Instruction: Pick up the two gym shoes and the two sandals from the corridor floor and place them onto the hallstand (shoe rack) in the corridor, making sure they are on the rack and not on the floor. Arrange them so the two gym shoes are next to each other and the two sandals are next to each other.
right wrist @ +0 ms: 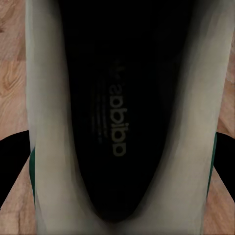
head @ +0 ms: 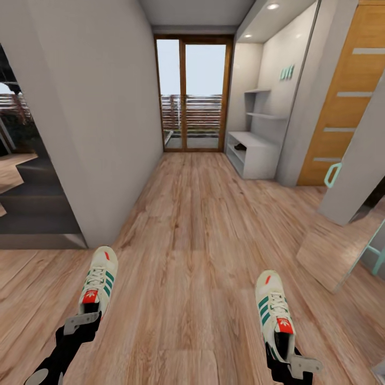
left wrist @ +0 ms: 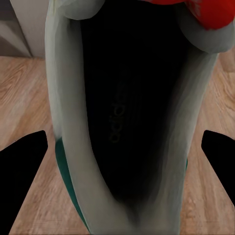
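Observation:
I hold one gym shoe in each gripper, low over the corridor floor (head: 192,240). My left gripper (head: 84,322) is shut on the heel of the left gym shoe (head: 99,280), toe pointing ahead. In the left wrist view its black fingers (left wrist: 24,178) flank that gym shoe's dark opening (left wrist: 122,112). My right gripper (head: 287,359) is shut on the heel of the right gym shoe (head: 272,305), and the right wrist view looks into this gym shoe (right wrist: 117,112). The hallstand (head: 256,155) stands far ahead on the right. A small dark shape (head: 239,147) lies on a tier, too far to tell whether it is a sandal.
A grey wall corner (head: 101,160) juts in at the left, with a dark opening beyond it. A glass door (head: 193,93) closes the corridor's far end. On the right are a wooden door (head: 342,107) and a white panel with a mint handle (head: 332,175).

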Robot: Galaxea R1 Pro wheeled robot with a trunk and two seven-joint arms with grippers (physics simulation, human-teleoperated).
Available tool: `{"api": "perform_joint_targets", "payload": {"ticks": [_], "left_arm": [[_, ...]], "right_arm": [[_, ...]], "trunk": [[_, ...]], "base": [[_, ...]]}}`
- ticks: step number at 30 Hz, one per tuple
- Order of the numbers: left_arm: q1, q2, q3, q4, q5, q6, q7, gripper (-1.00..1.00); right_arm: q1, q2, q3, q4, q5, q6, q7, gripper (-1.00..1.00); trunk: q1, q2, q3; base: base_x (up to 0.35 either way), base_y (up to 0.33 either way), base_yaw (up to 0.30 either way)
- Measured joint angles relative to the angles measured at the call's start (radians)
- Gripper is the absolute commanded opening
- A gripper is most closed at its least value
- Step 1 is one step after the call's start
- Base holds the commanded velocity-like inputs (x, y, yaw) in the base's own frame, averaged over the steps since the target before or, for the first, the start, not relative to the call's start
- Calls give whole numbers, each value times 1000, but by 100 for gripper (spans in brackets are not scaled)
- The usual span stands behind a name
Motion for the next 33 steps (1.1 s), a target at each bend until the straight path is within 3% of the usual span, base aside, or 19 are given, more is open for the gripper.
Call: {"api": "perform_joint_targets", "payload": {"ticks": [33], "left_arm": [[0, 0, 3, -1, 1, 0, 0, -100]], "right_arm": [[0, 1, 0, -3, 1, -1, -1, -100]], "trunk": [[0, 0, 0]], "base": [[339, 0, 0]]}}
